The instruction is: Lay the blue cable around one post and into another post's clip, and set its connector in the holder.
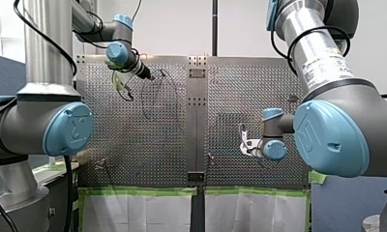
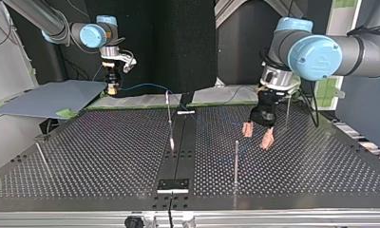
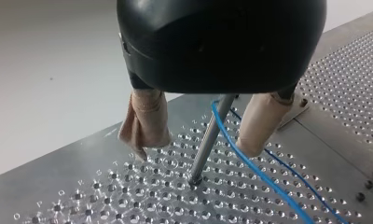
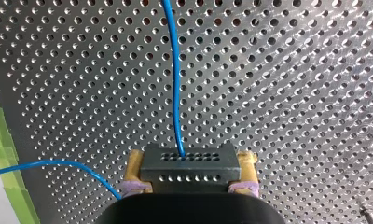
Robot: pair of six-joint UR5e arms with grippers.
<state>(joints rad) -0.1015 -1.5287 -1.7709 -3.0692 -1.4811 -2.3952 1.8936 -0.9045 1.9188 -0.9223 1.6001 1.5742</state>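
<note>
Perforated table (image 2: 83, 152): left hand (image 3: 195, 149) spread by post (image 3: 211, 137); right hand (image 4: 190, 158) clamped on connector (image 4: 203, 170) of blue cable (image 4: 175, 79).

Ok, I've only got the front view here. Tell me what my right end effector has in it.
Observer: The right wrist view shows your right end effector shut on the connector, a dark block. The blue cable runs out of it, ahead over the perforated table.
Operator: Now give me my left end effector's position.
Observer: In the left wrist view your left end effector is open, with a post standing between its beige pads.
</note>
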